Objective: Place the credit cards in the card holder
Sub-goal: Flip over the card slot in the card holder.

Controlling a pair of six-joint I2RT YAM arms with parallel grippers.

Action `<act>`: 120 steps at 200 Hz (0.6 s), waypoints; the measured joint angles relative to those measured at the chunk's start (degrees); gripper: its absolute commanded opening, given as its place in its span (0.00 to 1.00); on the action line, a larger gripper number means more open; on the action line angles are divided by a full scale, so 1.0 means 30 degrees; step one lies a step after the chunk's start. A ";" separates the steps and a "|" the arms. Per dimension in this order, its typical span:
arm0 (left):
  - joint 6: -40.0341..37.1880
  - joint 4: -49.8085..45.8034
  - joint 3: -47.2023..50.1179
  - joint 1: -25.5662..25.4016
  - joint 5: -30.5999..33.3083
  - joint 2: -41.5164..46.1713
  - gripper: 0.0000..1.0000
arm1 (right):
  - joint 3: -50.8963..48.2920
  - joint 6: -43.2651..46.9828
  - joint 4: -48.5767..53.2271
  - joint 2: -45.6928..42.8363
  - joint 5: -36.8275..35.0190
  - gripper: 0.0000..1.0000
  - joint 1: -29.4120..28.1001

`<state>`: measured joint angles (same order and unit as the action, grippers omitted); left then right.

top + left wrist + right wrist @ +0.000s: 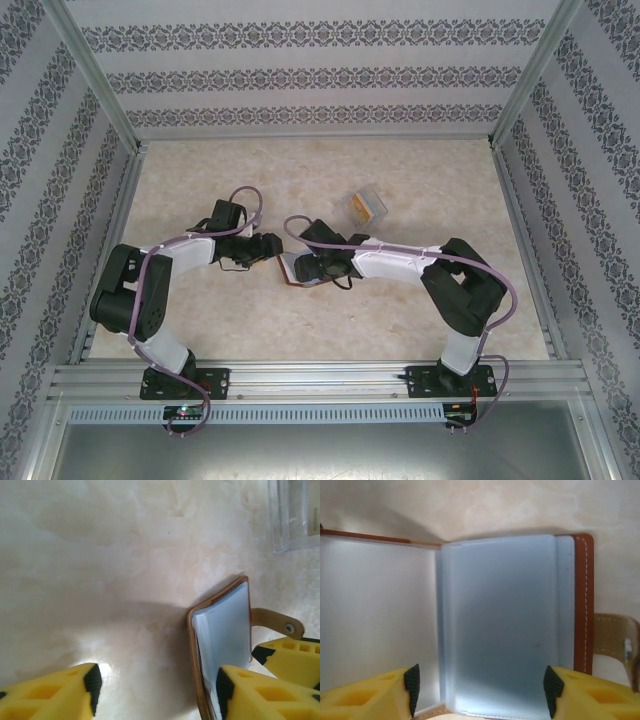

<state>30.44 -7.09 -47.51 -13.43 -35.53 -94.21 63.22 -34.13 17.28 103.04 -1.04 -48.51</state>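
Note:
The card holder point(291, 267) lies open on the table between my two grippers, brown leather outside and blue-grey sleeves inside. In the right wrist view the card holder point(505, 620) spreads flat under my right gripper point(482, 690), whose jaws stand open on either side of a sleeve page. My left gripper point(155, 690) is open too, its right finger point(250, 695) over the near edge of the half-raised card holder point(225, 625). Seen from above, my left gripper point(268, 250) and right gripper point(306, 268) meet at the holder. An orange credit card point(366, 208) shows inside a clear plastic box.
The clear plastic box point(364, 206) sits behind and to the right of the grippers; its corner point(295, 515) shows at the top right of the left wrist view. The holder's snap strap point(280, 622) points toward the right arm. Patterned walls enclose the marble-look table point(200, 180).

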 measured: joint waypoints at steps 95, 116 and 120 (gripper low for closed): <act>0.3133 0.0321 0.1676 0.1603 -0.0138 0.2922 0.86 | 0.3563 0.1093 0.2018 0.3249 -0.1938 0.87 -0.1800; 0.3235 0.0299 0.1676 0.1763 -0.0248 0.3031 0.79 | 0.3738 0.1020 0.2229 0.3249 -0.2142 0.87 -0.1923; 0.3249 0.0255 0.1676 0.1763 -0.0284 0.3016 0.77 | 0.3738 0.1013 0.2244 0.3249 -0.2164 0.87 -0.1923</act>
<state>40.18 -6.33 -42.48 -8.14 -36.38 -85.17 74.43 -31.09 24.01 112.79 -7.53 -54.28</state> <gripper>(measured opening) 0.816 0.868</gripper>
